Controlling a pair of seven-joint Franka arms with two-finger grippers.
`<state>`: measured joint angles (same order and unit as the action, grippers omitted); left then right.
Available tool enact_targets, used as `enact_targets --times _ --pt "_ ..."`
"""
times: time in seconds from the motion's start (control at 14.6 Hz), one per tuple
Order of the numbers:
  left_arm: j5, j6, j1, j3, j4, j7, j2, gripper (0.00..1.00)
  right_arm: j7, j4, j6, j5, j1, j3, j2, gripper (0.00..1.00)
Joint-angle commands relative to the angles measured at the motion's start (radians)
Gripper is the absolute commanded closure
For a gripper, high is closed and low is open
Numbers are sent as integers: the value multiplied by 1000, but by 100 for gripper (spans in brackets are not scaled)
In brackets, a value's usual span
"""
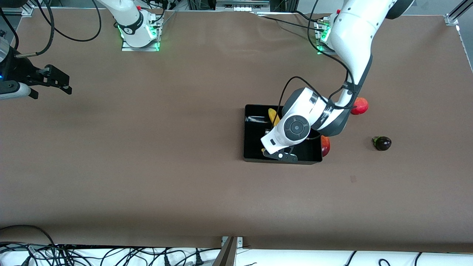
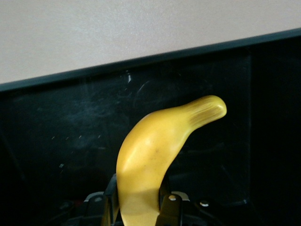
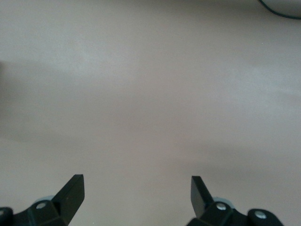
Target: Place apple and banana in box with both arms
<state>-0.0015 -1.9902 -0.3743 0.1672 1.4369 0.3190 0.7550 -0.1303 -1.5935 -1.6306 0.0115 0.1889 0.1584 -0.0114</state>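
My left gripper (image 1: 281,155) is over the black box (image 1: 255,157) and is shut on the banana (image 1: 273,116). Most of the banana is hidden under the left arm's wrist. In the left wrist view the fingers (image 2: 164,200) clamp the yellow banana (image 2: 155,146) around its middle, and one tip points at the box's wall (image 2: 141,63). A round red fruit with a lighter patch (image 1: 359,106) lies on the table beside the left arm; I cannot tell whether it is the apple. My right gripper (image 1: 51,90) waits open and empty over bare table at the right arm's end, as the right wrist view (image 3: 136,188) also shows.
A red-orange fruit (image 1: 325,146) lies against the box's outer wall toward the left arm's end, half hidden by the arm. A dark purple eggplant (image 1: 382,143) lies farther toward that end. Cables hang along the table edge nearest the front camera.
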Motion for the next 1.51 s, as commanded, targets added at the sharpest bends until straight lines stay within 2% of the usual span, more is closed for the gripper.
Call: enact_targets --times 0.0,0.21,0.27,0.34,0.55,0.82,1.1,1.3,1.37,1.44 --pt "15 -61 -35 -14 31 48 13 100 3 17 5 -7 -3 -5 -4 0" --pt "40 -97 -34 -14 33 49 37 98 1 17 5 -7 -3 -5 -4 0" --pt "40 -98 -32 -14 33 52 35 35 1 17 5 -7 -3 -5 -4 0" --pt "40 -91 -29 -14 30 58 32 0 1 17 5 -5 -3 -5 -4 0" --pt "38 -24 7 -17 14 63 -46 0 1 17 6 -5 -3 -5 -4 0" --pt "38 221 118 -15 -38 51 -245 0 1 17 6 -7 -3 -5 -4 0" --pt "43 439 212 -17 -116 39 -371 0 1 17 6 -7 -3 -5 -4 0" --pt "32 594 311 -17 -148 -156 -448 0 1 17 6 -7 -3 -5 -4 0" --pt "20 611 372 -18 -139 -217 -475 0 1 17 6 -5 -3 -5 -4 0" --pt "18 608 386 -23 -112 -257 -524 0 1 17 6 -7 -3 -5 -4 0"
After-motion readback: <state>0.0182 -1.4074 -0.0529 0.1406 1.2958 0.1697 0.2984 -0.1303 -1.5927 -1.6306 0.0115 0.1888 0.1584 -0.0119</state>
